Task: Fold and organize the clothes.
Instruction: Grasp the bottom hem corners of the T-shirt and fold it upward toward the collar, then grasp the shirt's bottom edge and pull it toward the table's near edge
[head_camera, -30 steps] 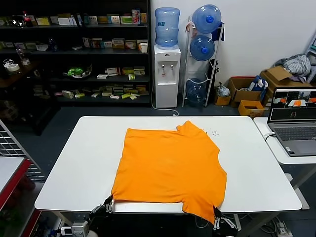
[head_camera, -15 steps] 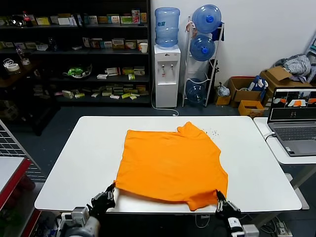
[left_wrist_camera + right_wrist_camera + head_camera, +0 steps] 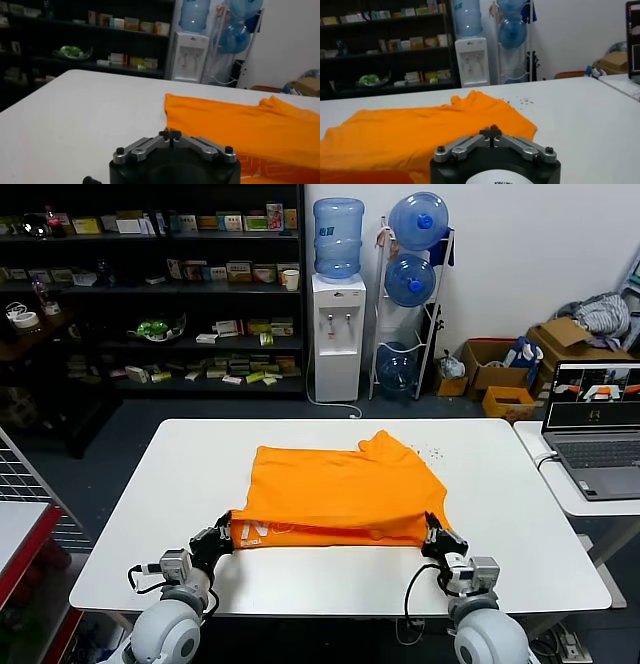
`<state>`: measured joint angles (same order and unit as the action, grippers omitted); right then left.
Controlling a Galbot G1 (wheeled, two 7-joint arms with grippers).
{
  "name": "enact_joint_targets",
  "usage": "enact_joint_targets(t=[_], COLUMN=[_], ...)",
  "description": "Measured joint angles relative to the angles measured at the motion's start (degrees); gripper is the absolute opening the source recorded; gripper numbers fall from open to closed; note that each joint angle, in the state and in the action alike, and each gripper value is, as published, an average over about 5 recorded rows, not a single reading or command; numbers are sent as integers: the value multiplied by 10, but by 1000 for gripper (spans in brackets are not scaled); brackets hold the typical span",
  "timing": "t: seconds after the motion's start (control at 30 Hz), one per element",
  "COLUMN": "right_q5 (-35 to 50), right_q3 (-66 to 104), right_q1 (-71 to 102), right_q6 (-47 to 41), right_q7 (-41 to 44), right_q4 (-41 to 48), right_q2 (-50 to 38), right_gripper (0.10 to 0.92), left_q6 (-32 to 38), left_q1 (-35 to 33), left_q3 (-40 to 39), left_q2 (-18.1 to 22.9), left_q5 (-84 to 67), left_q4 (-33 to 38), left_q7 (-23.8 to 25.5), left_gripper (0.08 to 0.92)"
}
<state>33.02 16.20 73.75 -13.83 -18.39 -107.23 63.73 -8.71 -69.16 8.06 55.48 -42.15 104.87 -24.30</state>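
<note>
The orange T-shirt (image 3: 340, 484) lies on the white table (image 3: 160, 484). Its near hem is lifted and folded back toward the far side, so white lettering (image 3: 262, 530) shows on the turned-up underside at the left. My left gripper (image 3: 228, 531) is shut on the hem's left corner and my right gripper (image 3: 432, 534) is shut on its right corner, both a little above the table. In the left wrist view the closed left gripper (image 3: 170, 135) sits at the shirt's (image 3: 240, 125) edge. In the right wrist view the closed right gripper (image 3: 491, 131) sits over the shirt (image 3: 395, 135).
A laptop (image 3: 598, 429) stands on a side table at the right. A water dispenser (image 3: 338, 334), bottle rack and dark shelves stand beyond the table. Cardboard boxes with a grey cloth heap (image 3: 603, 314) are at the far right. Bare tabletop lies on both sides of the shirt.
Both grippers rose from below the table's near edge and moved forward over it, carrying the shirt's near hem up and back. The lettered underside now shows.
</note>
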Motion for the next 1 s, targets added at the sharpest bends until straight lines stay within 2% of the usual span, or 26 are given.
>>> enact_joint_targets(t=[0.4, 0.53, 0.8, 1.0], right_q5=[21, 22, 17, -1], right_q3=[-40, -46, -53, -42], right_q1=[-71, -85, -107, -100], right_q6=[-10, -11, -10, -1], right_q7=[-5, -5, 9, 26], right_q4=[49, 61, 86, 87], right_q2=[-2, 0, 0, -10], right_gripper=[145, 232, 458, 631], left_q6=[2, 4, 1, -3], left_q1=[48, 60, 71, 52], left_q3=[-22, -25, -20, -10], left_q2=[13, 19, 21, 8], left_q5=[-1, 2, 7, 6], left_q4=[-38, -52, -68, -57], left_q7=[5, 9, 11, 13], left_gripper=[94, 138, 361, 517])
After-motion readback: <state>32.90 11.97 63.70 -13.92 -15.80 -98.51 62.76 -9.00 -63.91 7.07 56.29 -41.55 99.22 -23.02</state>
